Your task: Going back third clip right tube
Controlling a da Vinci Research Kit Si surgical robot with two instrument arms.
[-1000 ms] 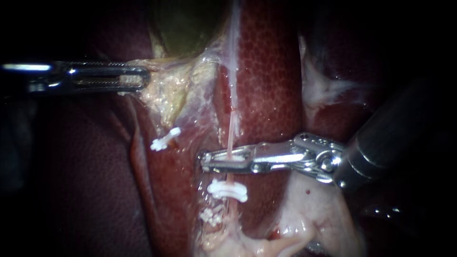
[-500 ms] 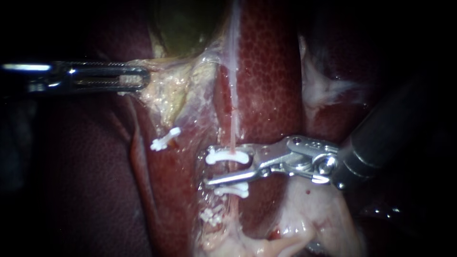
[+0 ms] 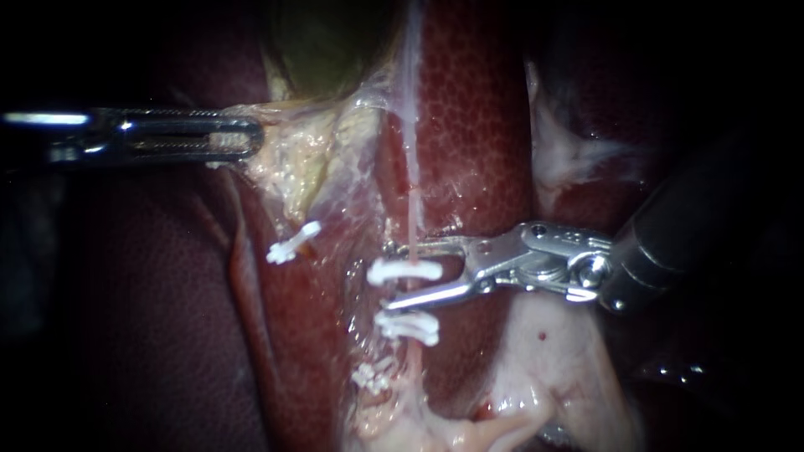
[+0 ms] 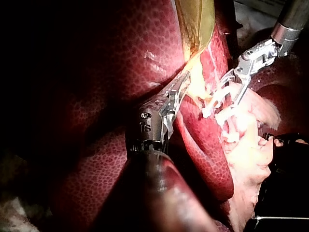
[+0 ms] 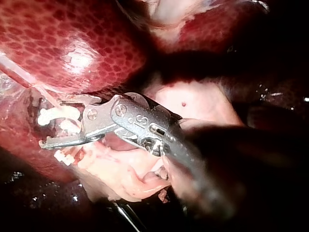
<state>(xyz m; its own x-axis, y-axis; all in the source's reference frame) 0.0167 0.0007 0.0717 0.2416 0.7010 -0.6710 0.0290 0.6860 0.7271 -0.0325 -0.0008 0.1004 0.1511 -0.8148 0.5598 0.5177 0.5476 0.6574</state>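
Site type: a surgical bench set-up, seen close up through my endoscope and my two wrist cameras.
Organ evidence: the liver (image 3: 477,151), dark red with a fine mottled surface, fills every view. The greenish gallbladder (image 3: 327,50) lies against it.
Tool evidence: my left instrument (image 3: 251,138) and right instrument (image 3: 390,274) are slender shafts ending in small hinged metal jaws.
Working evidence: my left jaws are clamped on pale tissue (image 3: 293,167) beneath the gallbladder. My right jaws stand apart.
Consumables: small white clips (image 3: 408,326) sit across a thin pink tube (image 3: 412,222).
Lighting: one narrow light falls on wet, glistening tissue, and the surround is black.
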